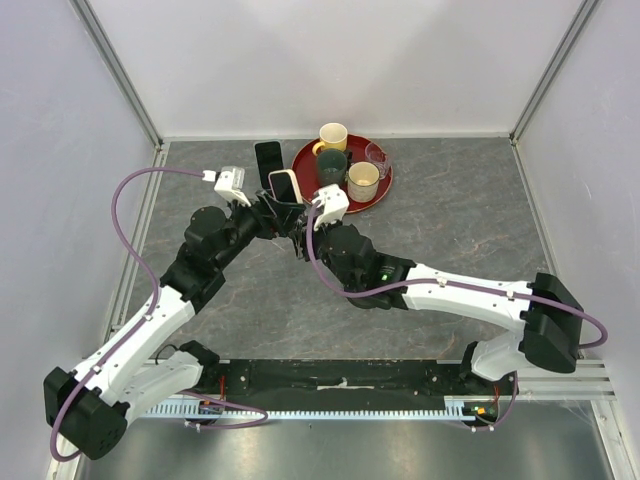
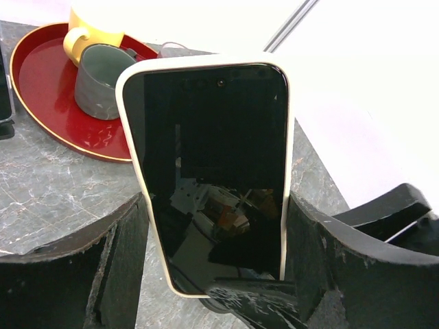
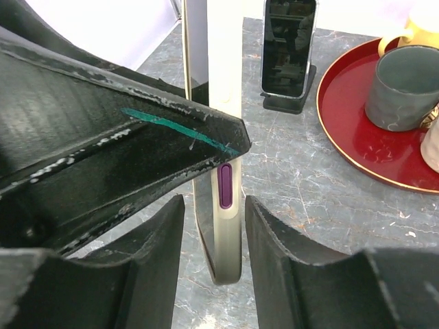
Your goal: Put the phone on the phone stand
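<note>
Left gripper (image 2: 216,199): closed on the phone (image 1: 284,186). One finger bears on each long edge of the cream case. The phone stands upright with its screen toward the left wrist camera, just left of the red tray (image 2: 41,86).

Dark slab (image 3: 289,44): propped in a small black base (image 3: 288,103), left of the tray and beyond the phone. It is clear of both arms.

Right gripper (image 3: 214,205): straddles the lower part of the phone, with one finger on the screen side and one on the back. A thin dark line shows on the screen side. These fingers are not yet pressing; I cannot tell whether they are closing or merely standing by.

Tray: carries several cups (image 1: 331,165) and lies near the right wrist.

Phone stand: visible in the right wrist view. It is the small black base under the dark slab.

Assessed risks:
- With two grippers on one slim, glossy phone, any mismatch in their motion would twist it or pull it free.
- If the left lets go before the right has a firm grip, the phone would likely drop or tip.
- If lowering is poorly guided, the phone could miss the holder.
- A swing toward the tray could strike the cups, and a push away from the arms could topple the slab.
</note>
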Controlling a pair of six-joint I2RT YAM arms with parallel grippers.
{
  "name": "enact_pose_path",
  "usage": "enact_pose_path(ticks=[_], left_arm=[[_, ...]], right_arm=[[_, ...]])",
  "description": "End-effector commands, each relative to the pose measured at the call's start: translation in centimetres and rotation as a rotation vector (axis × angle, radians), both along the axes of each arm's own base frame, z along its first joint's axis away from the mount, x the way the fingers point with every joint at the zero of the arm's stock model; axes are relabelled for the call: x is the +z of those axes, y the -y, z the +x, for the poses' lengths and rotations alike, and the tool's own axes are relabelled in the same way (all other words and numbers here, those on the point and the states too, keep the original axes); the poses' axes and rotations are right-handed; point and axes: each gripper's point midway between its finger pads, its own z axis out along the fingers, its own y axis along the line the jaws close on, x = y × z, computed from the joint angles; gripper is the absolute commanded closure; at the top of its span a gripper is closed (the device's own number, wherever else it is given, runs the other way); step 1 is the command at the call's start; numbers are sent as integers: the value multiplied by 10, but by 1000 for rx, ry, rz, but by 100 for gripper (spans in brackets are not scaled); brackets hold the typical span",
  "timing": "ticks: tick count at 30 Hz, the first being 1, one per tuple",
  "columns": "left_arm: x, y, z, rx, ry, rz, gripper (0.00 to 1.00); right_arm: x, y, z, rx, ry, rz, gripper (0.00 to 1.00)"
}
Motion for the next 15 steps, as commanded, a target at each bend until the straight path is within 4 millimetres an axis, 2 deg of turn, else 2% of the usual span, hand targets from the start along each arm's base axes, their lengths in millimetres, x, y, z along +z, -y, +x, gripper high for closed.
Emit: enact_pose_path(ticks=[1,5,6,8,9,10,12,13,14,15], left_arm=[[40,7,-2,-38,107,-108,98],[46,14,-9,-89,131,-142,98],[53,17,-13,-117,158,-150,98],[55,22,-18,-161,182,-147,98],[57,30,-27,-231,204,-140,98],[64,34,-33,-275,248,-136,77],[67,42,-47,-369,296,-121,47],[68,43,-51,-386,312,-126,26],[69,45,-56,-414,319,-129,19],[71,45,-61,-435,337,-131,15]], right_arm=[[10,-5,7,-38,12,81,56],[6,-4,6,-39,0,112,71],[3,-3,4,-38,-2,116,83],[7,4,4,-53,4,131,98],[4,9,4,-66,2,130,100],[12,14,1,-65,11,147,100],[13,23,0,-70,11,146,100],[24,29,-4,-66,20,167,100],[27,32,-6,-51,21,169,100],[32,43,-10,-52,23,176,100]])
